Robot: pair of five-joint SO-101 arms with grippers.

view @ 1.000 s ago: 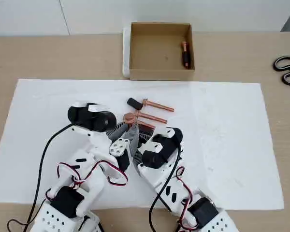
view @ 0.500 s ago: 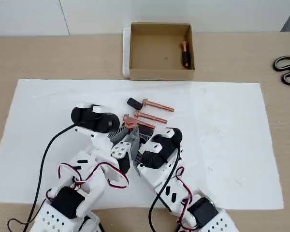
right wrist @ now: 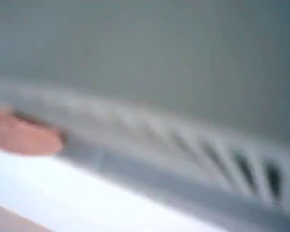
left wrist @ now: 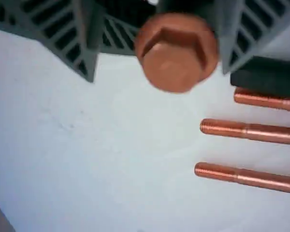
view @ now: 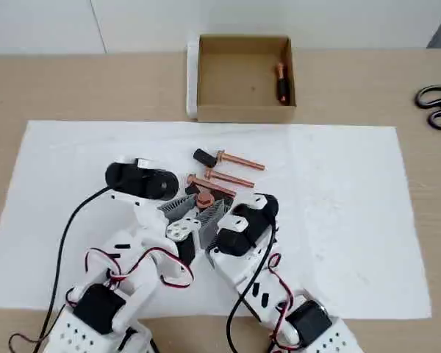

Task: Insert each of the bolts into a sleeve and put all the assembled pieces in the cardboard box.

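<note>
Our left claw (left wrist: 158,70) stands apart around the head of a bolt (left wrist: 176,48), over the paper (view: 338,220) beside the loose bolts (view: 231,179). We cannot tell how the right claw (view: 216,210) stands. One assembled piece (view: 281,82) lies in the box (view: 239,114).

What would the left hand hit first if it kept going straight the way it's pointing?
Most likely the hex head of the copper bolt, which sits right in front of the left hand. Past it lies the white paper sheet, though depth is hard to judge.

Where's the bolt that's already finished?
In the high view, the finished bolt lies inside the cardboard box, against its right wall.
</note>
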